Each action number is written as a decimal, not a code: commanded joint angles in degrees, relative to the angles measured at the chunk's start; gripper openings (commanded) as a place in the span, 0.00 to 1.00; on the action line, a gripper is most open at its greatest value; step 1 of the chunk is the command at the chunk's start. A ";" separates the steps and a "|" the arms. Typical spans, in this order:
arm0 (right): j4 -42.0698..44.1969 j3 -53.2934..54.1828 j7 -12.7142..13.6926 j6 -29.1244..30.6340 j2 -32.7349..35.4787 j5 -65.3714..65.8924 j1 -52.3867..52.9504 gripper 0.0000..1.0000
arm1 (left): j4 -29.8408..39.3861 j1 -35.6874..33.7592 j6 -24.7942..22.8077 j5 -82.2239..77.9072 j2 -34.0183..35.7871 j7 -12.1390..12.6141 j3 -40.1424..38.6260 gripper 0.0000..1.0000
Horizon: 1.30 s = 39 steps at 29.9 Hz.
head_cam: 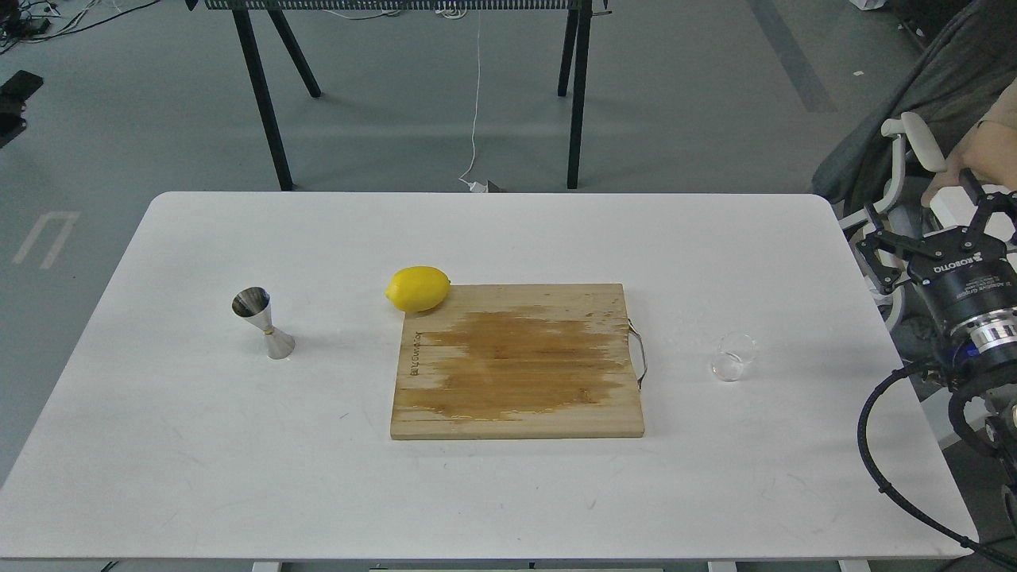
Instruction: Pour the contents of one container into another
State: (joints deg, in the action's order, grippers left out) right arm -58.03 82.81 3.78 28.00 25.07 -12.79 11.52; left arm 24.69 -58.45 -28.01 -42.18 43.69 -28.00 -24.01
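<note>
White bench (pixel 238 477) carries 4 things, listed left to right. Steel jigger (pixel 264 322), hourglass-shaped, stands upright at the left, well apart from everything else, its upper cone open toward the viewer. Yellow lemon (pixel 418 288) lies near the middle of the bench, touching the far-left corner of the wooden cutting board (pixel 516 361). The board lies flat; a darker, wet-looking patch covers most of its top, lettering runs along its left edge, and a thin loop handle hangs from its right edge. Clear glass cup (pixel 733 357) stands upright on the bench to the right of the board, apart from it and near the right side of the bench. Right hand (pixel 929 234) hangs beyond the bench's right edge, well apart from the glass cup; its 2 fingers are spread wide and grip nothing. The left hand's fingertips appear at the left edge of the view, off the bench.
</note>
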 commanded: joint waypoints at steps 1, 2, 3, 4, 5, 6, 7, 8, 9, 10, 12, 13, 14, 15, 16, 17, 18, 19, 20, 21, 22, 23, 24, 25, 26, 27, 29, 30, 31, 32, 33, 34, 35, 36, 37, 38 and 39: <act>0.11 0.07 0.00 0.00 0.06 0.04 -0.09 0.99 | 13.68 0.09 0.01 -12.89 3.93 0.00 0.01 0.99; 0.11 0.07 -0.09 0.00 0.15 -0.04 -0.18 0.99 | 17.37 0.17 0.01 -16.58 5.07 0.00 0.01 0.99; 0.11 0.07 0.00 0.00 0.15 -0.04 -0.27 0.99 | 20.71 0.35 0.01 -19.66 6.30 0.00 0.10 0.99; 0.20 0.07 -0.09 0.00 0.15 0.04 -0.27 0.99 | 23.27 0.61 0.01 -21.95 7.27 0.00 0.19 0.99; 0.20 0.16 -0.09 0.00 0.15 0.04 -0.44 0.99 | 25.30 1.48 0.01 -23.89 8.15 0.00 0.19 0.99; 0.20 0.16 -0.09 0.00 0.06 0.04 -0.70 0.99 | 26.97 2.80 0.01 -24.69 9.03 0.00 0.10 0.99; 0.20 0.16 -0.09 0.00 0.06 0.04 -0.88 0.99 | 28.47 4.55 0.01 -25.14 10.17 0.00 0.10 1.00; 0.20 0.16 -0.09 0.00 0.06 0.04 -0.97 0.99 | 30.31 6.40 0.01 -25.31 11.23 0.00 0.10 1.00; 0.20 0.16 -0.09 0.00 0.06 -0.04 -1.06 0.99 | 32.42 7.81 2.32 -25.32 12.46 0.00 0.01 1.00; 0.29 0.16 0.00 0.00 0.06 0.04 -1.06 0.99 | 35.13 9.47 5.82 -25.32 13.95 0.00 0.01 1.00; 0.29 0.16 -0.09 0.00 0.06 0.04 -1.06 0.99 | 39.45 13.25 14.68 -25.67 16.50 0.00 0.10 1.00; 0.29 0.16 0.00 0.00 0.06 0.04 -1.06 0.99 | 41.73 15.53 20.22 -25.76 17.12 0.00 0.01 1.00; 0.29 0.16 -0.09 0.00 0.06 0.04 -1.06 0.99 | 43.15 17.38 25.23 -25.93 17.39 0.00 0.01 1.00; 0.29 0.25 0.00 0.00 0.06 0.04 -1.06 0.99 | 44.64 19.49 31.46 -26.37 17.65 0.00 0.01 0.99; 0.29 0.16 -0.09 0.00 0.06 0.04 -1.06 0.99 | 45.70 21.25 37.00 -26.81 17.65 0.00 0.01 0.99; 0.29 0.16 -0.09 0.00 0.06 0.04 -1.06 0.99 | 46.49 22.66 41.41 -27.16 17.65 0.00 0.01 0.99; 0.29 0.16 0.00 0.00 0.06 0.04 -1.06 0.99 | 47.63 24.33 45.80 -27.68 17.65 0.00 0.01 0.99; 0.37 0.16 -0.09 0.00 0.06 0.04 -1.06 0.99 | 48.51 25.56 49.07 -28.04 17.65 0.00 -0.08 0.99; 0.46 0.16 -0.09 0.00 0.06 0.04 -1.06 0.99 | 49.48 27.05 52.32 -28.22 17.57 0.00 -0.08 0.99; 0.55 0.16 0.00 0.00 0.06 0.04 -1.06 0.99 | 50.01 28.37 54.61 -28.22 17.48 0.00 -0.16 0.99; 0.64 0.16 0.00 0.00 0.06 0.04 -1.06 0.99 | 50.10 29.69 56.01 -28.65 17.04 0.00 -0.16 0.99; 0.73 0.16 0.00 0.00 0.06 0.04 -1.06 0.99 | 50.10 30.84 56.01 -29.79 16.52 0.00 -0.25 0.99; 0.73 0.07 0.00 0.00 0.06 0.13 -1.15 0.99 | 49.84 31.98 56.01 -31.63 15.64 0.00 -0.34 0.99; 0.73 0.07 0.00 0.00 0.06 0.13 -1.15 0.99 | 49.58 33.21 56.01 -33.82 14.50 0.00 -0.51 0.99; 0.73 0.07 0.00 0.00 0.06 0.13 -1.23 0.99 | 49.31 34.35 56.01 -35.67 13.45 0.00 -0.60 0.99; 0.73 0.07 -0.09 0.00 0.06 0.13 -1.32 0.99 | 48.70 35.23 56.01 -37.25 12.65 0.00 -0.69 0.99; 0.73 0.07 0.00 0.00 0.06 0.13 -1.32 0.99 | 46.16 36.29 56.01 -39.80 10.64 0.00 -0.69 0.99; 0.73 0.07 0.00 0.00 0.06 0.04 -1.32 0.99 | 44.58 36.38 56.01 -41.21 9.49 0.00 -0.78 0.99; 0.73 0.07 -0.09 0.00 0.06 0.13 -1.32 0.99 | 43.43 36.38 56.01 -42.36 8.70 0.00 -0.78 0.99; 0.73 0.07 0.00 0.00 0.06 0.13 -1.32 0.99 | 42.12 36.38 56.01 -43.50 7.99 0.00 -0.78 0.99; 0.73 0.07 0.00 0.00 0.06 0.13 -1.32 0.99 | 41.24 36.47 56.01 -44.12 7.55 0.00 -0.78 0.99; 0.73 0.07 0.00 0.00 0.06 0.04 -1.41 0.99 | 39.92 36.47 56.01 -44.56 7.11 0.00 -0.78 0.99; 0.73 0.07 -0.09 0.00 0.06 0.04 -1.41 0.99 | 38.60 36.47 56.01 -44.74 6.67 0.00 -0.78 0.99; 0.73 0.07 0.00 0.00 0.06 0.13 -1.50 0.99 | 37.63 36.47 56.01 -45.00 6.41 0.00 -0.69 0.99; 0.73 0.07 0.00 0.00 0.06 0.13 -1.58 0.99 | 36.67 36.47 56.01 -45.35 6.06 0.00 -0.69 0.99; 0.73 0.16 -0.09 0.00 0.06 0.04 -1.76 0.99 | 35.61 36.56 56.01 -45.70 5.88 0.00 -0.69 0.99; 0.73 0.16 0.00 0.00 0.06 0.04 -1.85 0.99 | 34.47 36.73 56.01 -46.06 5.62 0.00 -0.69 0.99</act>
State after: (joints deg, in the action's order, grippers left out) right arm -57.30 82.88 3.77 28.00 25.13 -12.67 9.95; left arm 62.11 -21.97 28.00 -87.29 50.06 -27.99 -24.79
